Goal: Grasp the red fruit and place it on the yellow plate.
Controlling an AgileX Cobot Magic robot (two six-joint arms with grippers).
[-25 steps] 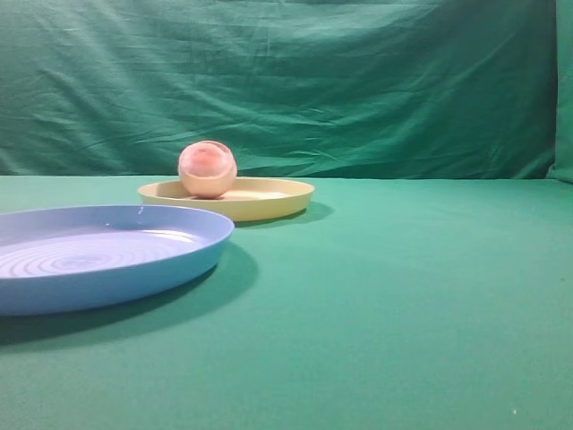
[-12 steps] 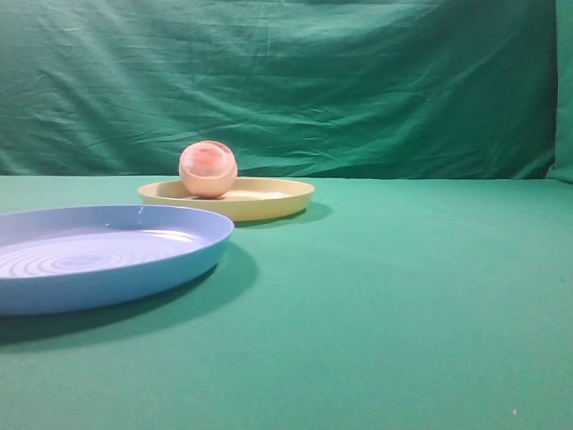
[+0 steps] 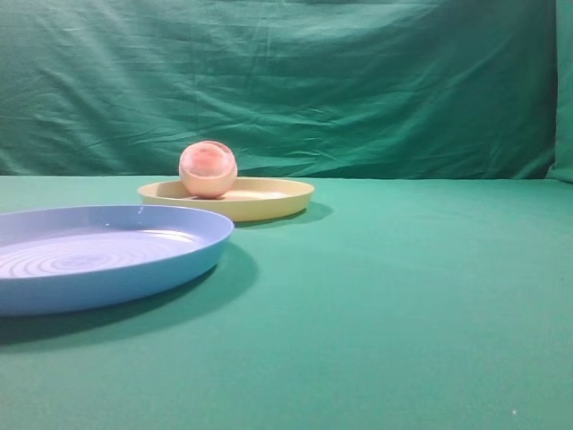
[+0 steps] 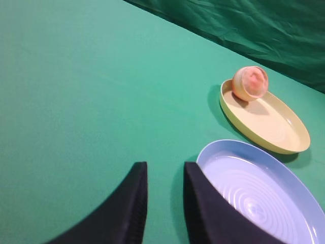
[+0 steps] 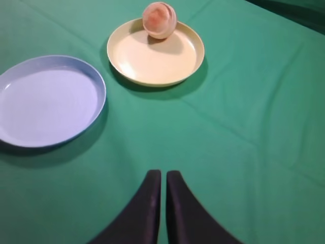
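The red fruit (image 3: 208,168) rests on the yellow plate (image 3: 269,199), near its left rim, pinkish flat face toward the camera. The left wrist view shows the fruit (image 4: 250,83) at the plate's (image 4: 274,127) far end. In the right wrist view the fruit (image 5: 159,19) sits at the far rim of the plate (image 5: 152,58). My left gripper (image 4: 165,170) hangs open and empty over the cloth beside the blue plate. My right gripper (image 5: 163,175) is shut on nothing, well short of the plates. Neither gripper shows in the exterior view.
A larger light-blue plate (image 3: 107,260) with concentric rings lies front left, close to my left gripper's right finger (image 4: 203,198). Green cloth covers the table (image 3: 403,305) and hangs as a backdrop (image 3: 358,81).
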